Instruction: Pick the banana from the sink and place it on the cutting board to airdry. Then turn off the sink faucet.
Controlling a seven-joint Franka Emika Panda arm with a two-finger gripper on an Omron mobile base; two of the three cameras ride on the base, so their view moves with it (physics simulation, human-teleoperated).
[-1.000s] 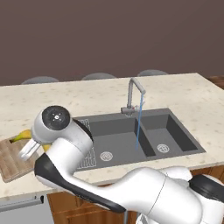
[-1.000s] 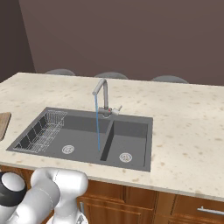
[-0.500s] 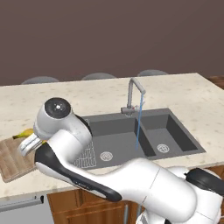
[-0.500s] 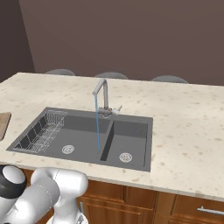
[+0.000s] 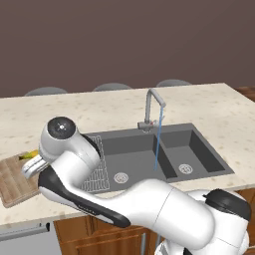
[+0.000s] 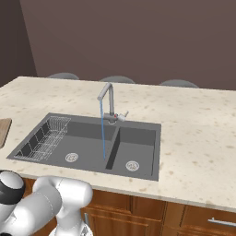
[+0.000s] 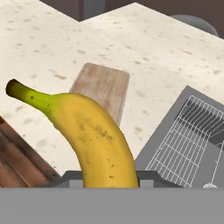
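Note:
My gripper [image 7: 109, 176] is shut on the banana [image 7: 87, 131], a yellow curved fruit with a dark tip that points up and left in the hand view. Beneath it lies the light brown cutting board [image 7: 103, 89] on the speckled counter. From the left base camera, the banana [image 5: 30, 155] peeks out over the board [image 5: 14, 180] behind my arm's big joint. The dark grey sink [image 5: 149, 149] has the faucet [image 5: 152, 105] at its back edge, and a thin stream of water [image 5: 158, 142] runs into the large basin. The right base view has the sink [image 6: 87, 145] and faucet [image 6: 107, 100].
A white wire rack [image 7: 183, 140] sits in the sink's left end, close to the board, and is seen as the rack [image 6: 44, 140] from the right. My arm's elbow [image 5: 64, 137] stands over the rack. The board's edge [image 6: 3, 131] meets the frame border. Grey chair backs [image 5: 112, 87] line the counter's far side.
My arm's upper joint has risen and shifted a little. The banana stays in the gripper over the board's far end. Water keeps running.

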